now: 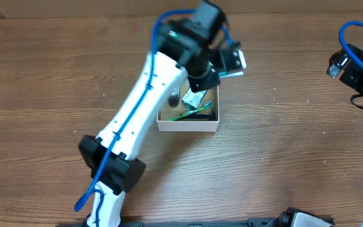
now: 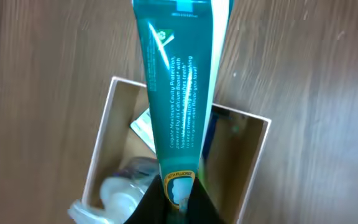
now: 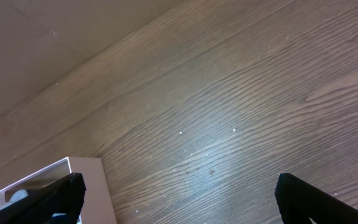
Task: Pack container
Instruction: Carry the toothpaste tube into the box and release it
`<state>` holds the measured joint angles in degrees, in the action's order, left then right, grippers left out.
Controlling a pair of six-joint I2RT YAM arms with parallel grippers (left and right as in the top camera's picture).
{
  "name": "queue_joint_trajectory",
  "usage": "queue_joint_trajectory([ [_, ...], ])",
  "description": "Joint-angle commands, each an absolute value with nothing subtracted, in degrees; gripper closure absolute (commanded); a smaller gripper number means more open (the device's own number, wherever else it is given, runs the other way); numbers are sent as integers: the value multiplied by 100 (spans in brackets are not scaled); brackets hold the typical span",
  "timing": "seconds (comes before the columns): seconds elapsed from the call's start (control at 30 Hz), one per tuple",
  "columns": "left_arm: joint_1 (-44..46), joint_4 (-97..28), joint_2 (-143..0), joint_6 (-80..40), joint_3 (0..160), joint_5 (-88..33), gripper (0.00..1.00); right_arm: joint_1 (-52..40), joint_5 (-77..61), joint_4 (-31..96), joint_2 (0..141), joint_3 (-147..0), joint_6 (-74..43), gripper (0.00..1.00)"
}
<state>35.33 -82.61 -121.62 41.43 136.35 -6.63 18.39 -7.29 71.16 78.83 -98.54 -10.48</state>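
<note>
Overhead view, square white container point(image 1: 188, 125), brown table, toiletries point(image 1: 193, 99) inside

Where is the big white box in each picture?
Overhead: the box sits mid-table, partly under the left arm.
Left wrist: the box fills the lower middle, beneath the teal toothpaste that the left gripper holds.
Right wrist: only the box's white corner, bottom left.
Shared landmark: the wooden table.
</note>
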Motion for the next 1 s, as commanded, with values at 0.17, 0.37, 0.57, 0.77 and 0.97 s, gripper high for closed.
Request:
queue_joint_trajectory([
  [0.17,3234,-7913,-12075,4565,12119,82,91,1857,-760,7078,7889,-9961,-1048,0],
  [0.37,3227,-7653,-12075,4410,11638,-305,44,1857,-760,7078,7889,-9961,-1048,0],
  [0.57,3273,-7961,-12016,3568,11970,-331,13,1857,-760,7078,7889,-9961,-1048,0],
  [0.77,3339,-8068,-11133,2126,13225,-449,0,1857,-760,7078,7889,-9961,-1048,0],
  [0.97,3356,-8471,-10324,2008,13249,-451,0,1857,-760,7078,7889,-9961,-1048,0],
])
